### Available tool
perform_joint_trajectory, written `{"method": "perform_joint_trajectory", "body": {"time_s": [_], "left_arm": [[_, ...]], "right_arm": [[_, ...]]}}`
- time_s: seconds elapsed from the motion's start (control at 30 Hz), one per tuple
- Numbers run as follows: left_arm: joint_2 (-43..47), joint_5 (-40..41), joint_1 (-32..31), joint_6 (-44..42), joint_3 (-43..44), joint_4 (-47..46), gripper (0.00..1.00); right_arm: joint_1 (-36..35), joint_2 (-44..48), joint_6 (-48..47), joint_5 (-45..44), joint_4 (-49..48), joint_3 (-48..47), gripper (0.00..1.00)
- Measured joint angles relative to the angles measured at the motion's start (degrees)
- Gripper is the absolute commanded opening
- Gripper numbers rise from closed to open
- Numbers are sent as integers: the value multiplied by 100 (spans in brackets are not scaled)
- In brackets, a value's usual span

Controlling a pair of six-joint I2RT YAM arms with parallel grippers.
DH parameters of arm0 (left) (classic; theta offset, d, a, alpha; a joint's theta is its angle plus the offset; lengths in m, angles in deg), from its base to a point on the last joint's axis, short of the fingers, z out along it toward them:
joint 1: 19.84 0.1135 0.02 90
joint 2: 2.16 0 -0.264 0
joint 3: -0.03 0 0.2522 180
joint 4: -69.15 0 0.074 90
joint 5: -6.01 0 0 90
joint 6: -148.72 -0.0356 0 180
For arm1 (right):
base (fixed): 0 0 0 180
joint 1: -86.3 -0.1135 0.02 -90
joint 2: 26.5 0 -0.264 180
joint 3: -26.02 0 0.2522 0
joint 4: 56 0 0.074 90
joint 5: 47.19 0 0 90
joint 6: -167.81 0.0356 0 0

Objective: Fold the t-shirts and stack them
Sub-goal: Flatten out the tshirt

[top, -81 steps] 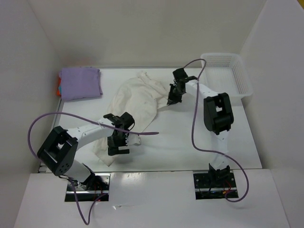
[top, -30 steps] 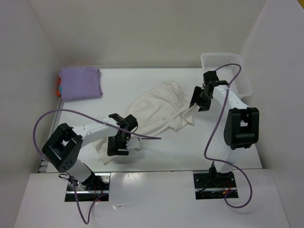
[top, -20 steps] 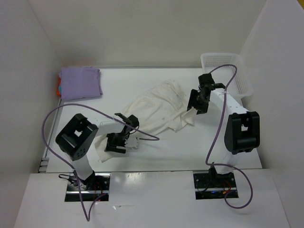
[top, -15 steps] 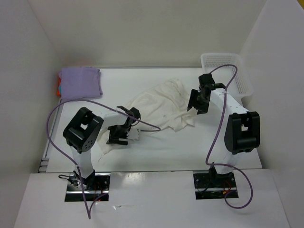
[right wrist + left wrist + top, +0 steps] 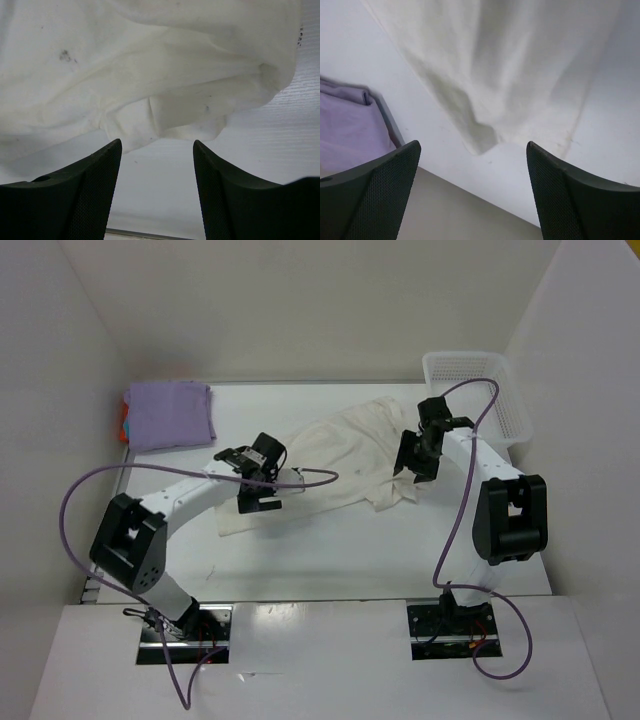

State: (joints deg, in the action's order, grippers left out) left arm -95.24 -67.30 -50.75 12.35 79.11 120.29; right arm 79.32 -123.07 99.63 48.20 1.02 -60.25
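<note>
An off-white t-shirt [image 5: 340,450] lies crumpled and spread across the middle of the table. In the top view my left gripper [image 5: 258,504] hovers over its near left end, and my right gripper [image 5: 407,468] is at its right edge. The left wrist view shows my left gripper [image 5: 472,146] open wide and empty, the off-white t-shirt [image 5: 520,75] ahead. My right gripper [image 5: 156,142] is open too, empty, just short of the shirt's hem [image 5: 160,115]. A folded lavender t-shirt [image 5: 168,415] tops a stack at the back left, an orange edge [image 5: 122,429] showing under it.
A white mesh basket [image 5: 478,390] stands at the back right corner. White walls close in the table [image 5: 330,555] on the left, back and right. The left arm's purple cable [image 5: 300,475] trails over the off-white shirt.
My left gripper has opened wider and moved away from the near edge toward the back. The shirt's near left corner has shifted the same way. The right gripper has barely moved.
</note>
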Motion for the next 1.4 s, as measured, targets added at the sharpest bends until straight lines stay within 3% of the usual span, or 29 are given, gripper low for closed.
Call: {"method": "perform_joint_trajectory", "body": {"time_s": [0.2,0.33,0.57,0.73,0.83,0.9,0.97,1.03,1.13,1.17,1.23,1.4], "left_arm": [[457,-404,-236,173,-570,592,69],[98,-479,-299,229,-1019,793,69],[-236,-240,114,334,-1296,732,78],[-387,122,229,372,-1316,645,79],[-535,387,269,409,-1325,704,58],[-669,533,332,468,-1325,778,23],[-804,649,389,514,-1325,835,0],[-883,745,422,551,-1311,876,0],[-881,750,470,658,-1294,863,0],[-874,748,483,691,-1292,859,0],[-844,715,546,789,-1283,844,0],[-710,551,791,935,-1268,717,0]], "right_arm": [[-52,0,20,39,-13,33,65],[-101,0,20,37,-13,33,65],[-107,0,20,-26,-26,68,65],[-107,0,48,-199,-24,90,78],[-107,0,87,-411,-17,90,80],[-107,-9,105,-544,-11,90,81],[-107,-57,129,-647,-7,98,79],[-107,-144,142,-708,-15,144,76],[-107,-304,144,-739,-15,319,60],[-109,-348,146,-750,-15,369,50],[-109,-411,120,-763,-7,424,42],[-144,-332,125,-968,142,446,39]]}}
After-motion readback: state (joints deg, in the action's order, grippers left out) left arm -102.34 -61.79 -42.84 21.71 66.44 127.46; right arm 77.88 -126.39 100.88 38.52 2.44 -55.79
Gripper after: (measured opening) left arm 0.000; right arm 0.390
